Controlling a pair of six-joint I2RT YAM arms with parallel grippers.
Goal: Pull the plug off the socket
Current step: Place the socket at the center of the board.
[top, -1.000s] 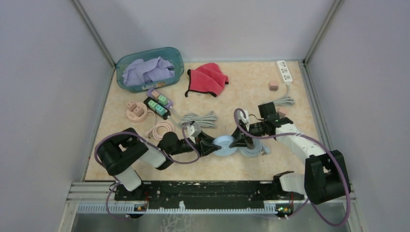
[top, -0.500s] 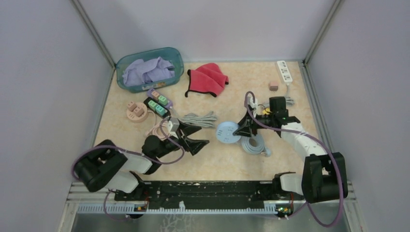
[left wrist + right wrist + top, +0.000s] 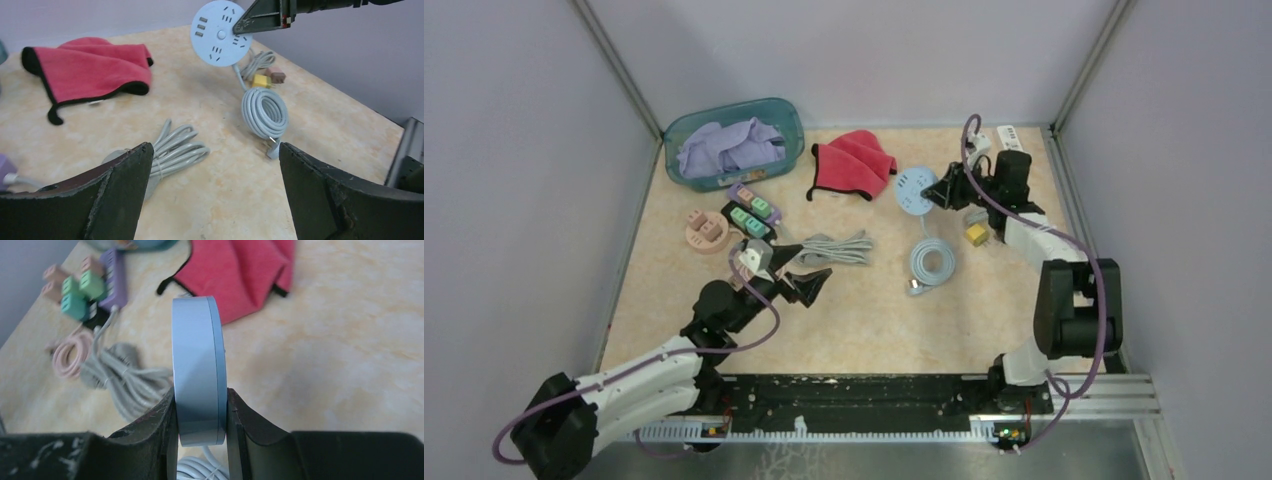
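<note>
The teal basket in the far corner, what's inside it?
A crumpled lavender cloth fills the teal basket. Anything beneath the cloth, and the basket's floor, is covered and cannot be seen.

The round socket (image 3: 197,375) is of pale blue plastic, smooth, with a soft satin finish and no strong shine. The fingers (image 3: 125,185) of the left gripper (image 3: 215,146) are of black matt plastic with a rough, grainy surface; the pads (image 3: 155,435) of the right gripper (image 3: 200,410) look the same. The table (image 3: 225,190) has a beige, marble-like top, smooth and slightly glossy. The red cloth (image 3: 90,67) is soft and fleecy, with a black sewn hem. The coiled cable (image 3: 264,112) has a smooth grey plastic sheath. The basin (image 3: 724,183) is of glossy, half-transparent teal plastic, and the lilac fabric (image 3: 729,148) inside looks soft and matt.
</note>
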